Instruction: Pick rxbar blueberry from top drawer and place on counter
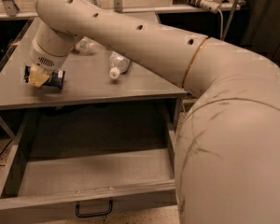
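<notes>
Yellowish-tan at its tip, the gripper (38, 76) hangs over the left part of the counter (95, 88), near its front edge, opening around the rxbar blueberry (56, 79). The dark blue wrapper sticks out on both sides of it (more to the right). Whether the bar touches the grey metal top or sits just above it, I cannot tell. To the right, well apart from the bar, a clear plastic bottle (117, 64) lies on its side with its white cap toward the near edge. A second bottle (87, 45) lies farther back, partly hidden by the arm (144, 36). Below the counter the top drawer (95, 171) stands pulled out, its black loop handle (93, 211) on the near front panel.
</notes>
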You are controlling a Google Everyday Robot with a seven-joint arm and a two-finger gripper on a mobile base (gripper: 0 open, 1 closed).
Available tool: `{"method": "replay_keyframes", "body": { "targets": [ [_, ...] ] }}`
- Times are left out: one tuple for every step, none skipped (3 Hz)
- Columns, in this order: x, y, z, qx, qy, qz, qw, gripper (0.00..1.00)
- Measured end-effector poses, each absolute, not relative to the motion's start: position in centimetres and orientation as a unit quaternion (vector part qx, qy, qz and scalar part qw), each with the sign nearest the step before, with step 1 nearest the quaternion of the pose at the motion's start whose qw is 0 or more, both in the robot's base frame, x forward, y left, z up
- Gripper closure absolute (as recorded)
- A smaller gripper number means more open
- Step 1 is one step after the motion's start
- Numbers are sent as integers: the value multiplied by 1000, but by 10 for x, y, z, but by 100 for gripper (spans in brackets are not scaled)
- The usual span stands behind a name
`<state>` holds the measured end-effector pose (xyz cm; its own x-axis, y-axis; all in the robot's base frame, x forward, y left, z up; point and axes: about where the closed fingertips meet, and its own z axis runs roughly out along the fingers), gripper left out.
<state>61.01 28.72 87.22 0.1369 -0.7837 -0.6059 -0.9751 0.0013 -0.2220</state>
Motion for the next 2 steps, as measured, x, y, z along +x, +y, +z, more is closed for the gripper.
{"method": "replay_keyframes", "body": {
  "targets": [
    [610, 287, 872, -689, 638, 156, 306, 58],
    [610, 287, 872, -689, 638, 156, 306, 34]
  ]
}}
